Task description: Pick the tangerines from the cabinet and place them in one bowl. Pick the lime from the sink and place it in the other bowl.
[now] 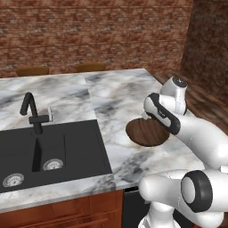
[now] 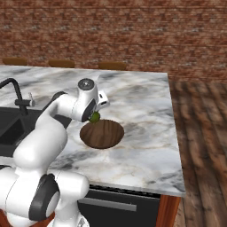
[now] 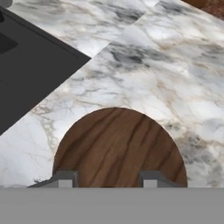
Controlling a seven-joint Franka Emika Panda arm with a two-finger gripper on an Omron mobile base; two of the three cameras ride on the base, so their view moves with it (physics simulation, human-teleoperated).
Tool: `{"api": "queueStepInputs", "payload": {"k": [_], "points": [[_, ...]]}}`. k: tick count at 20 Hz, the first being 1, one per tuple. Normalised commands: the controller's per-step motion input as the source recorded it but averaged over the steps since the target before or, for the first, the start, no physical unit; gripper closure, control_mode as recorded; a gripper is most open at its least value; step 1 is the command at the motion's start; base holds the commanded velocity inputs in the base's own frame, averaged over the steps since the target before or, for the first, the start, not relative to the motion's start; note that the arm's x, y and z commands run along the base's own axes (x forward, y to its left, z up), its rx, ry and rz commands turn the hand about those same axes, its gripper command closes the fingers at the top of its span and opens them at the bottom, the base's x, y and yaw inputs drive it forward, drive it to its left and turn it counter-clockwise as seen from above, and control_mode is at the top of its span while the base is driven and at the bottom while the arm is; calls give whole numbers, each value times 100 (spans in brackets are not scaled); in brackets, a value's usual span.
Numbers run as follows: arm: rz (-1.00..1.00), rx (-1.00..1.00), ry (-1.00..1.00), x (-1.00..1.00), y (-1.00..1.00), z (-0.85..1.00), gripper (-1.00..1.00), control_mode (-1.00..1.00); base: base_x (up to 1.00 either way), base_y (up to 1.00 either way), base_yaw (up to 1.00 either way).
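Gripper (image 2: 94, 118) hangs over the far-left rim of the other bowl (image 2: 103, 134), the dark brown wood-grain one, on the marble desk (image 2: 146, 111). Right base view shows the lime (image 2: 94, 117), small and green, tucked right under the hand between the jaws: jaws clamped on the lime. It sits just above the bowl's left edge, not resting in it as far as that view tells.

Hand view looks straight down into the brown bowl (image 3: 118, 148); the two dark fingertips (image 3: 65, 179) stand at the bottom edge on either side of the bowl's middle. The lime itself is hidden below the frame edge there.

Left base view: brown bowl (image 1: 147, 132) is partly covered by the arm's forearm and wrist, so the hand is blocked from that side. The bowl lies right of the sink (image 1: 53, 153), with a strip of bare marble between them. The sink is a black recessed basin with two steel drains (image 1: 52, 164) and an angular black faucet (image 1: 32, 113) at its far edge. In the hand view a corner of the sink (image 3: 30, 65) shows at upper left, well apart from the bowl.

Brick wall (image 1: 89, 31) runs behind the desk; wood floor (image 2: 199, 133) to the right of it. Chair backs (image 2: 62, 63) peek over the far edge of the desk.
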Motion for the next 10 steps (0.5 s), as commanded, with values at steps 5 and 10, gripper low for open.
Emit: {"api": "queueStepInputs", "payload": {"k": [5, 10], "points": [[0, -1, 3, 0, 0, -31, 100, -100, 0, 0, 0], [0, 0, 2, 8, 0, -26, 100, -100, 0, 0, 0]]}}
